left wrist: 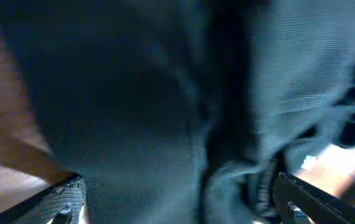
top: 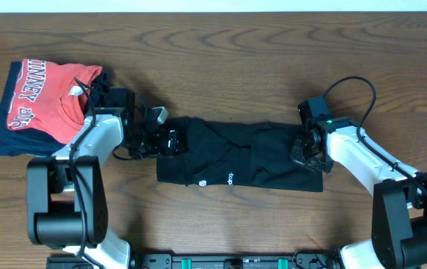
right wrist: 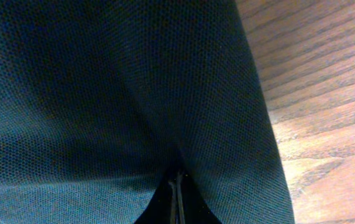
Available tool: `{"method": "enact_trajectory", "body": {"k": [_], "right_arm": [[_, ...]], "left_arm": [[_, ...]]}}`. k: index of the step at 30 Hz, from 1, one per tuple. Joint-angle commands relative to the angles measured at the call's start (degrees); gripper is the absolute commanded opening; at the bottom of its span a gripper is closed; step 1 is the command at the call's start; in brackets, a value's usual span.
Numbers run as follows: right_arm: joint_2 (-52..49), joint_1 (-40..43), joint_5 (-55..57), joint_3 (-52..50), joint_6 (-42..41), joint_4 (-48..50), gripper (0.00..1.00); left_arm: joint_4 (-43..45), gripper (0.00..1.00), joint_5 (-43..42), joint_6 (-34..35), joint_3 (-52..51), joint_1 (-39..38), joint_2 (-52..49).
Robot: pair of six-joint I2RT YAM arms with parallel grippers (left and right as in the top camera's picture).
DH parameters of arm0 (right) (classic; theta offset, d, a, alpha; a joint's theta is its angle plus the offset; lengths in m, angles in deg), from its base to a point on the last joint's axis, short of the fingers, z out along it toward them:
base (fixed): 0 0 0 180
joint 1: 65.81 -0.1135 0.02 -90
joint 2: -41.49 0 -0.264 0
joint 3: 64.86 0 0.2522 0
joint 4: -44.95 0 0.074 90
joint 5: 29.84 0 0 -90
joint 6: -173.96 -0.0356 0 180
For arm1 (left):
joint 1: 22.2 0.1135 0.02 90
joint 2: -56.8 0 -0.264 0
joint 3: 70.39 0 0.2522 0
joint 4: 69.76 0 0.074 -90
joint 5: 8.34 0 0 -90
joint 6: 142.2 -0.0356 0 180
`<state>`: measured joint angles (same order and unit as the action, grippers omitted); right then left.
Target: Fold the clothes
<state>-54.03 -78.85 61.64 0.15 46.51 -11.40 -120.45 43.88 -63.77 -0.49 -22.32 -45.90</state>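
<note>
**Black T-shirt lying as a long band between two grippers**

- Wooden table (top: 213,45): brown, with streaked grain. Everything is set on it.
- Black T-shirt (top: 250,157): laid across the middle of the table as a long, roughly rectangular band. Soft creases are seen near its centre. A fine mesh-like knit is shown in the right wrist view.
- Stack at the table's far left: a red T-shirt (top: 52,97) with white lettering is folded on top of navy-blue garments (top: 11,138). It lies well apart from the black shirt.
- Left gripper (top: 170,140): placed at the band's left end. Its fingers (left wrist: 65,202) are spread wide, with bunched dark fabric between them.
- Right gripper (top: 303,149): set on the band's right end. Its fingers are pressed together and a fold of the black cloth is pinched in them.
- Tiny white logo marks (top: 202,181): noted near the band's near edge.
</note>
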Motion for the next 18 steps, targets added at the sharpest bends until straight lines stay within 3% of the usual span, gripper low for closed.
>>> {"method": "enact_trajectory", "body": {"k": [1,11,13,18], "right_arm": [[0.39,0.85,2.56,-0.94,1.31,-0.28,0.01],[0.39,0.85,2.56,-0.94,1.33,-0.35,0.01],[0.39,0.85,2.56,-0.94,1.33,-0.42,0.02],[0.39,0.85,2.56,-0.94,1.33,-0.52,0.02]], "left_arm": [[0.37,0.98,-7.93,-6.97,-1.77,-1.38,-6.08],[1.42,0.98,-8.46,-8.26,-1.77,-6.08,-10.05],[1.46,0.89,-8.48,-8.15,-1.77,-6.12,-10.03],[1.53,0.53,-8.48,-8.07,-1.77,-6.12,-10.03]]}}
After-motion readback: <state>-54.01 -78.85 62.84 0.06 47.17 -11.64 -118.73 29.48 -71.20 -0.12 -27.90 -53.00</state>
